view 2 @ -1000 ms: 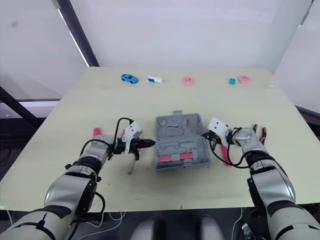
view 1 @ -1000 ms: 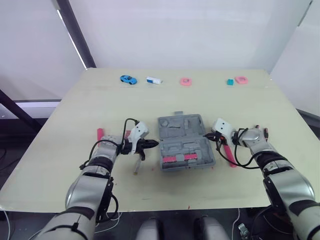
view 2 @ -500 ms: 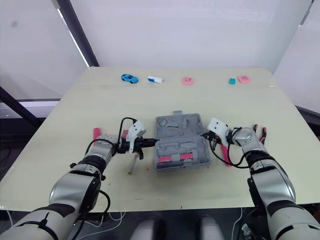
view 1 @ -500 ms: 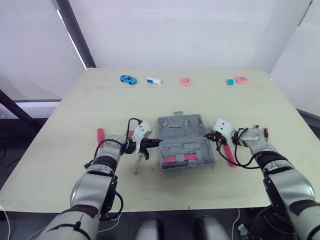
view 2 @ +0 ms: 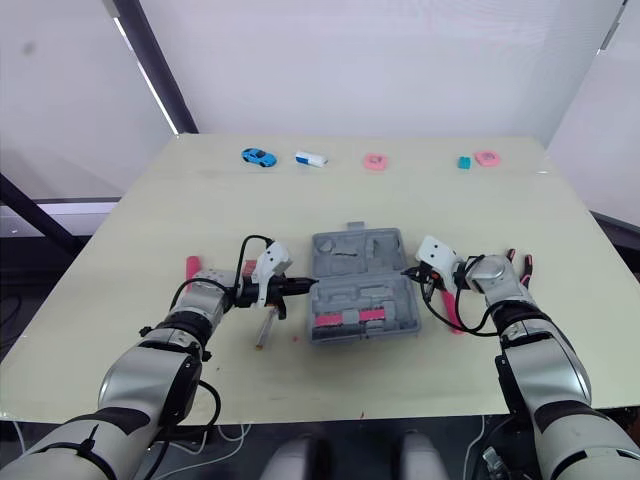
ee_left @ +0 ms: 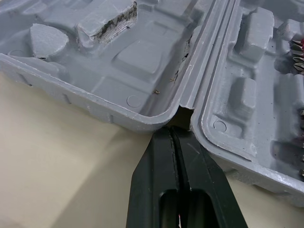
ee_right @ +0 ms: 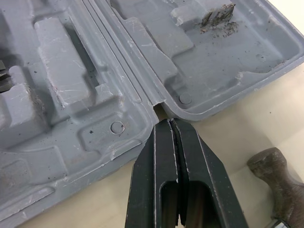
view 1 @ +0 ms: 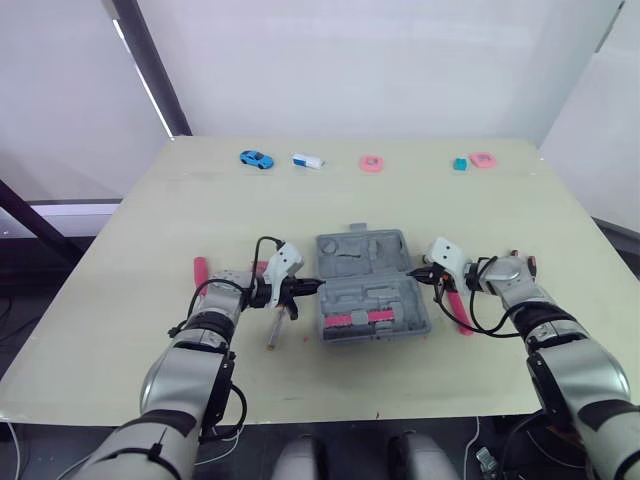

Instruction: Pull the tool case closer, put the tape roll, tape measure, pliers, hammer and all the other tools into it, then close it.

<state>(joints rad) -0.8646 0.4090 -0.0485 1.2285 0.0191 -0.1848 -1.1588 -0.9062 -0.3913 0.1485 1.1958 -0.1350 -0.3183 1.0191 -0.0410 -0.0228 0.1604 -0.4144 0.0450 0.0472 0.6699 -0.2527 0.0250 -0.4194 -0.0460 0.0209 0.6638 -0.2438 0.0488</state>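
Tabletop (view 1: 400, 200) beige, tool case (view 1: 371, 285) central, walls (view 1: 350, 60) white

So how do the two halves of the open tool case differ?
The far half is empty moulding and carries the handle on its outer edge; the near half already holds pink tools. Both are grey, lying open and flat on the table.

The silver-grey left arm (view 1: 205, 318) and silver-grey right arm (view 1: 530, 305) both reach forward, forearms angled inward so their tips point at each other. The black two-fingered left gripper (ee_left: 172, 130) is pressed fully closed, finger against finger; the black two-fingered right gripper (ee_right: 170, 122) is closed the same way
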